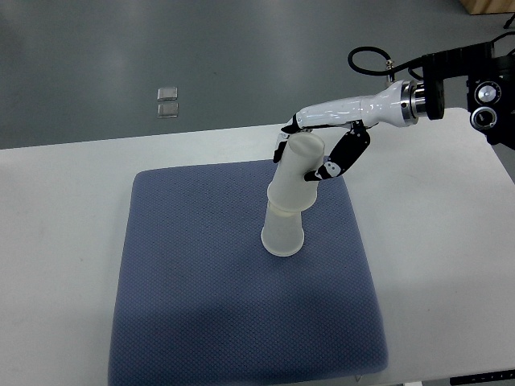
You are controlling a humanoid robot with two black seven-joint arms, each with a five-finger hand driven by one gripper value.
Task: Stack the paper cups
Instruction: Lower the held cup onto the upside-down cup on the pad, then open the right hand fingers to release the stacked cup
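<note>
One white paper cup stands mouth-down, another held mouth-down above it. The upper cup leans, its top tilted toward the far right. The lower cup's rim rests right of the mat's middle.

The mat (241, 281) lies on the table (56, 209). On the mat, toward its far right part, stands one cup. The right hand (318, 149) holds the other above it, its arm reaching away rightward beyond the mat.

White cups (288, 205), dotted blue mat (201, 305) (white table (56, 241))
</note>
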